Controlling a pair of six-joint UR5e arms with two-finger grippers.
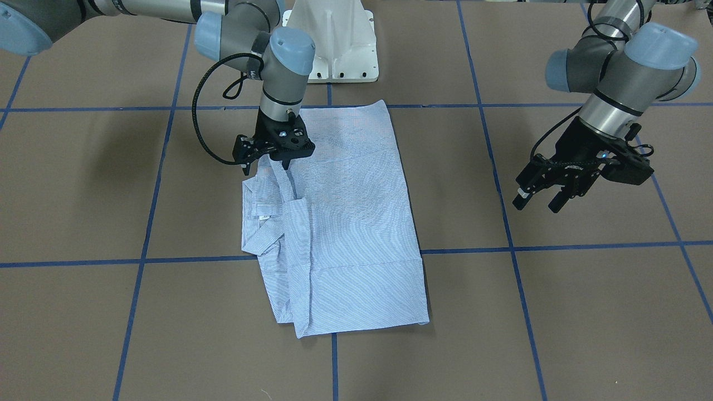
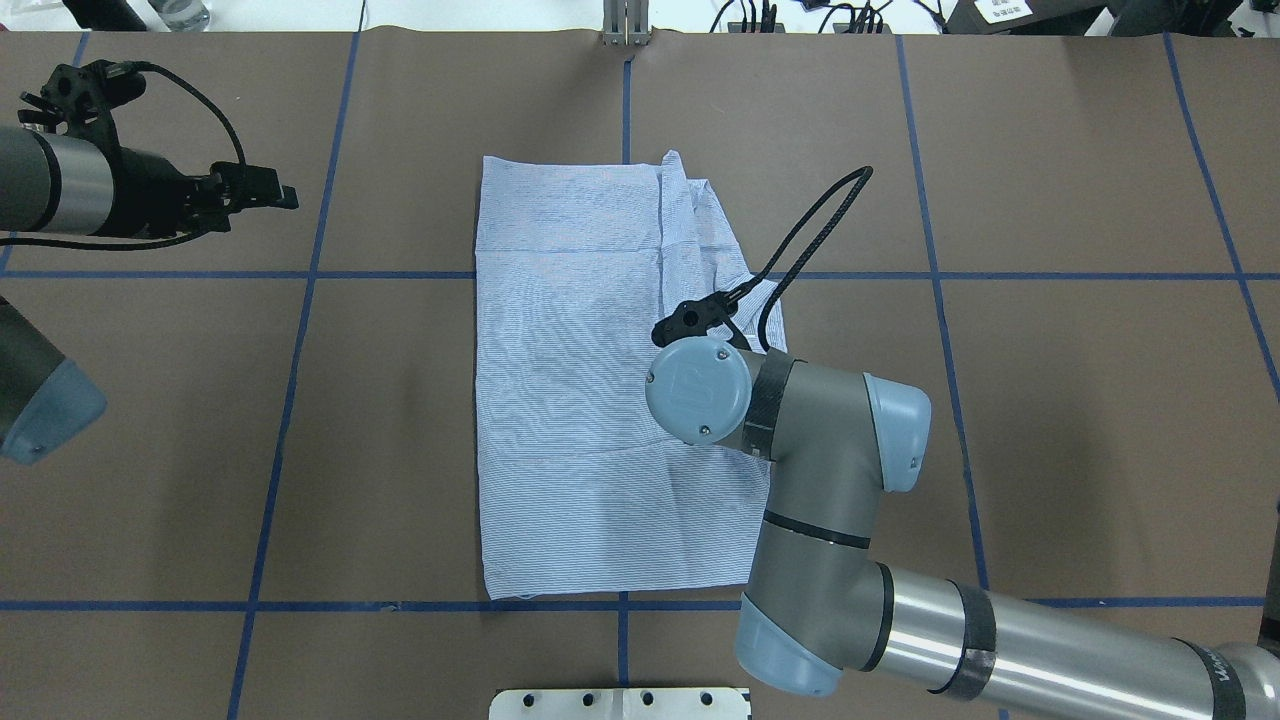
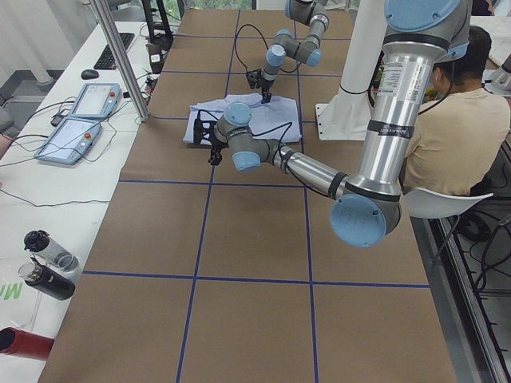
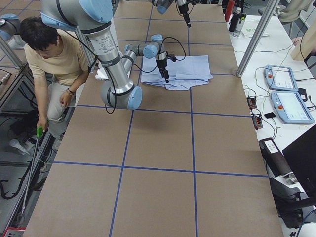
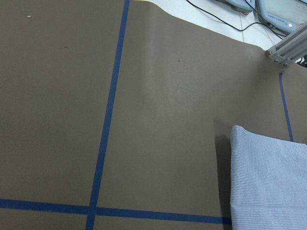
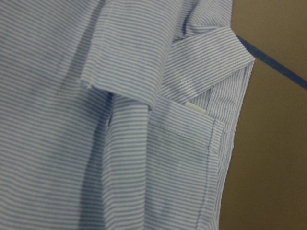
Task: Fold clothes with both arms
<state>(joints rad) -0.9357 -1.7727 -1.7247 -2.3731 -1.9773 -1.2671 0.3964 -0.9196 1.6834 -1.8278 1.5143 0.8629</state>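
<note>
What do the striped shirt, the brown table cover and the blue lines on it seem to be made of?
The shirt looks like thin woven cloth, perhaps cotton or a blend: it creases softly and has stitched seams. The table cover is a matte brown sheet, probably paper, flat and without shine. The blue lines are likely stuck-on tape, in straight bands of even width.

The folded cloth shirt [image 1: 356, 223] is light blue with fine white stripes, the flat table [image 1: 585, 312] brown with blue grid lines [image 1: 557, 246].
</note>
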